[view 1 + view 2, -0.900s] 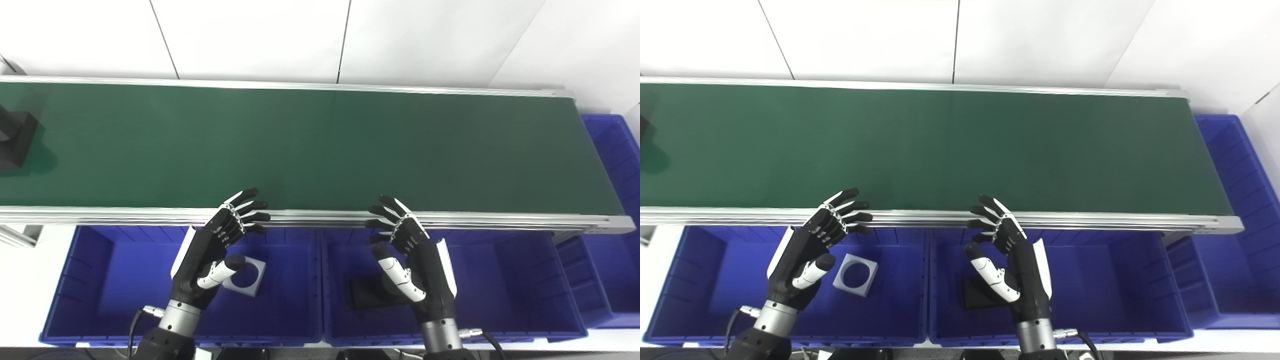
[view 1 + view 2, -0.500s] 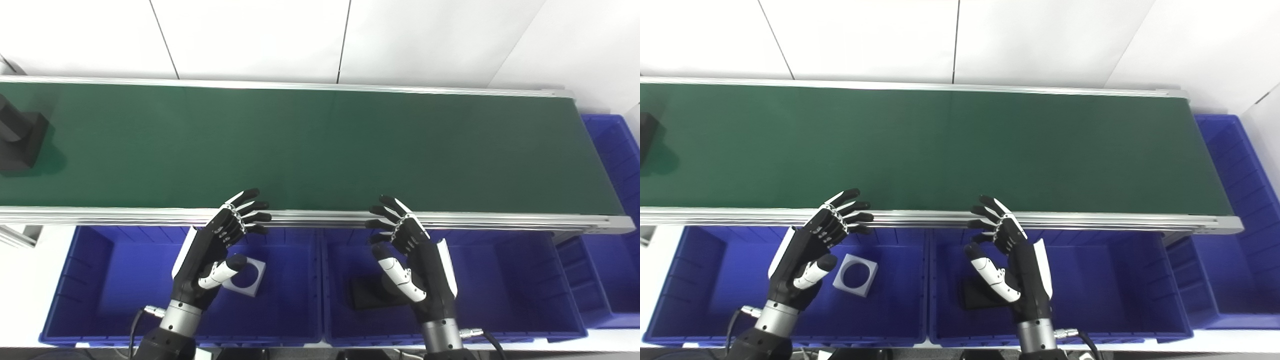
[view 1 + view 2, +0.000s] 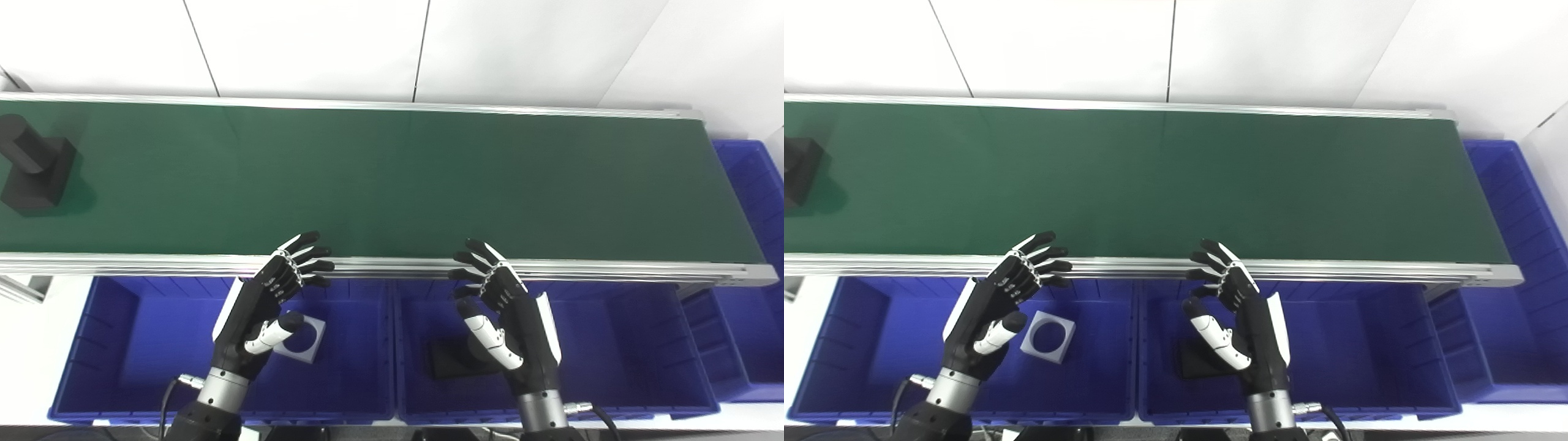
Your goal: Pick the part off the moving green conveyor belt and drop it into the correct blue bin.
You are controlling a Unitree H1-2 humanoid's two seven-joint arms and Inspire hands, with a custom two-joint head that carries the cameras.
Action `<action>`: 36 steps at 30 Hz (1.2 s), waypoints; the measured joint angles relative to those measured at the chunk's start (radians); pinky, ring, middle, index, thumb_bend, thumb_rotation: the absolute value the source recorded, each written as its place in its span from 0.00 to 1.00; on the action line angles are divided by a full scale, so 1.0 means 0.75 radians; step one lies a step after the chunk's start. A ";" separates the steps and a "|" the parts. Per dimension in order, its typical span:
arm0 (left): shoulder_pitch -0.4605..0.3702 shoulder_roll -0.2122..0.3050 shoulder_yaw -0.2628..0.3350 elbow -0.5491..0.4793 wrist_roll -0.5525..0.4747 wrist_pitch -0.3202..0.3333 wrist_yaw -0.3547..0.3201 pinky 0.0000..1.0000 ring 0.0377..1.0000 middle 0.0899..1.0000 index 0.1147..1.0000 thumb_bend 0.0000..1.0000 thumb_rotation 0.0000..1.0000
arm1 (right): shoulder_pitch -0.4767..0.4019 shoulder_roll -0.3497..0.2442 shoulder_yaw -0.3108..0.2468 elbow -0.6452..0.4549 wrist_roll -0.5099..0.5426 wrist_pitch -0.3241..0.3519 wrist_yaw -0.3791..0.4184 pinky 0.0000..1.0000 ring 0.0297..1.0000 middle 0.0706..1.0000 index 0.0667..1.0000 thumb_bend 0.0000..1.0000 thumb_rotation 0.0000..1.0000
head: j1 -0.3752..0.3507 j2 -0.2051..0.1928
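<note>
A black part (image 3: 35, 164), a block with a round post on top, rides on the green conveyor belt (image 3: 392, 177) at its far left end. In the right eye view only its edge (image 3: 797, 171) shows. My left hand (image 3: 264, 306) hovers open over the left blue bin (image 3: 135, 343), fingertips near the belt's front rail. My right hand (image 3: 508, 318) is open as well, above the middle blue bin (image 3: 612, 349). Both hands hold nothing and are far from the part.
The left bin holds a white square plate with a round hole (image 3: 1048, 336). A black part (image 3: 450, 359) lies in the middle bin, partly behind my right hand. Another blue bin (image 3: 750, 202) stands at the belt's right end. A white wall rises behind the belt.
The black part has ridden rightward on the belt and come further into view at the left edge. Both hands have stayed almost still.
</note>
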 measured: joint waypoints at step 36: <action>-0.005 -0.046 -0.087 0.054 0.041 0.010 -0.001 0.63 0.71 0.77 0.82 0.92 0.66 | -0.009 -0.083 -0.049 0.133 0.085 -0.078 0.014 0.56 0.70 0.78 0.86 0.50 0.74 | 0.585 -0.284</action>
